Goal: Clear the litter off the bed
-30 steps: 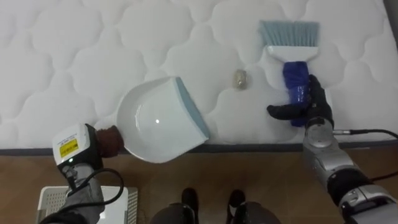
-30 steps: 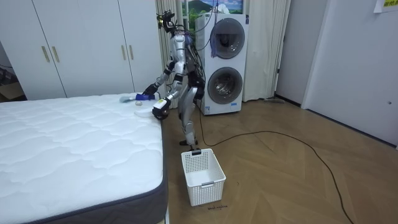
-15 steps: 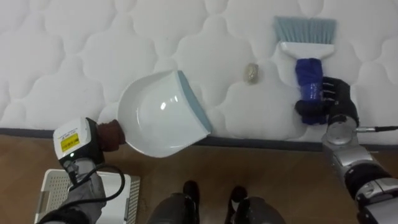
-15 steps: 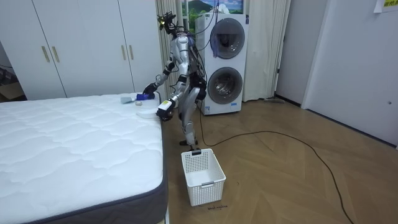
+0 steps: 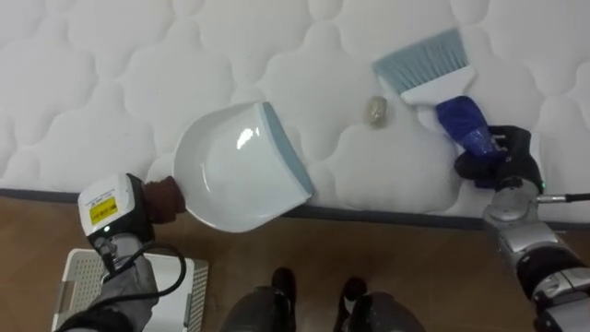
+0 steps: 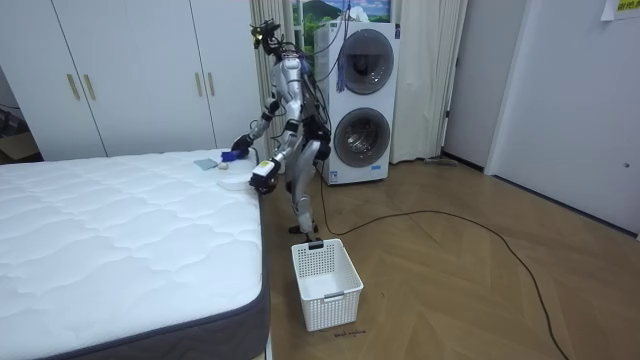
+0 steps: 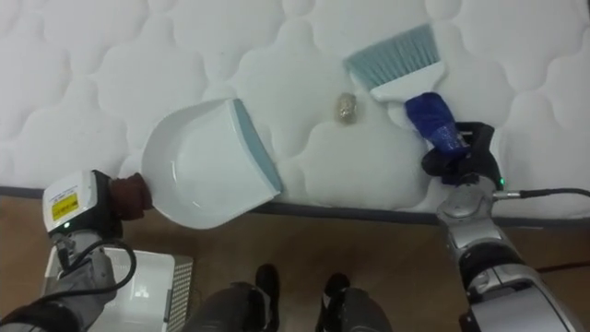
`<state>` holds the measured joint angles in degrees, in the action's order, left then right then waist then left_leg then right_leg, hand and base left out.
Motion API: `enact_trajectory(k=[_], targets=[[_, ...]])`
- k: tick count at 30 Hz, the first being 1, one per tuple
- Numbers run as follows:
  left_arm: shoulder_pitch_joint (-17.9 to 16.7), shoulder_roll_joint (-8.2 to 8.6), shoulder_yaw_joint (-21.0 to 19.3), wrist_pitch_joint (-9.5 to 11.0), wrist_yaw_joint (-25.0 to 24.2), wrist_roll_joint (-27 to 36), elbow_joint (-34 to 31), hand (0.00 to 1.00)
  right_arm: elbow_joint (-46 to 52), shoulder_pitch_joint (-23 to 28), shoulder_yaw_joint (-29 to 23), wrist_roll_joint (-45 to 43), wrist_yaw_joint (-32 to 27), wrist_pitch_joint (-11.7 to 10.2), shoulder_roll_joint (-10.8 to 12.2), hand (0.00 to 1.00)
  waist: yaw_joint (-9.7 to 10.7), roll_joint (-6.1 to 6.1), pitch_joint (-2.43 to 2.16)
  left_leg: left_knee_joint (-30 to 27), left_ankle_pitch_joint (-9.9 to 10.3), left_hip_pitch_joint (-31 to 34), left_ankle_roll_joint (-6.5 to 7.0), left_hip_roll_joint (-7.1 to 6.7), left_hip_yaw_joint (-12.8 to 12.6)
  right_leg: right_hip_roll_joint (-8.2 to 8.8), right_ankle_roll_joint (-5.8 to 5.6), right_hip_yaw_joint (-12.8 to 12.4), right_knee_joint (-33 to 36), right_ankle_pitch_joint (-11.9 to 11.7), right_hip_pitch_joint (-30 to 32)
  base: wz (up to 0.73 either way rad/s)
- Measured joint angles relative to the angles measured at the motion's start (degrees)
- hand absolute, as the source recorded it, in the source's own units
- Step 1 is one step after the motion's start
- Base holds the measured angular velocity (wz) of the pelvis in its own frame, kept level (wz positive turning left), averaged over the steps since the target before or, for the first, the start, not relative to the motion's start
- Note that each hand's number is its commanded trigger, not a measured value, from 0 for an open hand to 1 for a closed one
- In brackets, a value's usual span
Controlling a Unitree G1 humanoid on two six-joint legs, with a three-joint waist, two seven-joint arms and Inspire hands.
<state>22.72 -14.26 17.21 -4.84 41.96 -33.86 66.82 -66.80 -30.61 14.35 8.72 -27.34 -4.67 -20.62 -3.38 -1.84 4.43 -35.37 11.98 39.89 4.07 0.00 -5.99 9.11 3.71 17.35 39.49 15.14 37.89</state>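
My two head cams sit side by side and look almost straight down, close in, over the edge of the bed (image 5: 92,92) and the strip of floor (image 5: 406,267) by my feet. Both catch the same dustpan (image 5: 235,171), brush (image 5: 433,78) and basket (image 5: 78,286) corner, sitting a bit further left in the right eye. The room cam stands well off, facing me along the bed's side with the washing machines (image 6: 365,105) behind me. It shares the bed edge and basket.

Silver forearms, black right hand (image 5: 498,159) (yellow-labelled white tag on left hand (image 5: 112,214)).
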Motion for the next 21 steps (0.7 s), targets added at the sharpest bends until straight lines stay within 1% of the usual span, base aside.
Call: enact_trajectory(k=[3,5,14,19,21], targets=[[-0.02,0.0,0.07,-0.45,-0.21,0.56,0.02,1.0,0.02,0.69,-0.13,-0.06,-0.11,0.21,-0.01,1.0,0.12,-0.21,-0.06,-0.11,0.05,-0.03,-0.02,-0.5,0.08,0.71,0.06,0.26,0.46,0.96,0.09,0.11],[-0.02,-0.02,0.06,-0.98,-0.43,0.59,0.03,1.0,-0.03,0.83,-0.33,-0.07,-0.17,0.31,-0.04,1.0,0.09,-0.27,-0.1,-0.11,0.05,-0.03,-0.03,-0.54,0.08,0.77,0.08,0.32,0.51,1.23,0.04,0.03],[0.02,-0.09,0.34,-1.01,-0.94,0.48,0.04,1.0,-0.92,1.07,-0.56,-0.57,-0.81,0.42,-0.1,1.0,0.29,-0.27,-0.09,-0.31,0.04,-0.06,-0.02,-0.78,-0.01,1.22,0.0,0.35,1.19,1.37,0.19,0.0],[0.02,-0.35,0.56,-1.21,0.0,-0.83,-0.81,1.0,-1.14,1.33,-0.79,-3.4,-1.56,0.45,-0.21,1.0,0.28,-0.11,-0.09,-0.27,0.03,-0.11,-0.01,-0.84,-0.2,1.36,-0.04,0.24,1.46,1.4,0.29,0.0],[0.17,-0.65,0.6,-1.49,0.09,-1.95,-1.15,1.0,-1.92,0.97,-1.45,-6.03,-1.77,0.99,-0.41,1.0,0.33,0.2,-0.16,-0.53,0.03,-0.12,0.0,-0.83,-0.3,1.42,-0.02,0.16,1.84,1.41,0.27,0.0]])
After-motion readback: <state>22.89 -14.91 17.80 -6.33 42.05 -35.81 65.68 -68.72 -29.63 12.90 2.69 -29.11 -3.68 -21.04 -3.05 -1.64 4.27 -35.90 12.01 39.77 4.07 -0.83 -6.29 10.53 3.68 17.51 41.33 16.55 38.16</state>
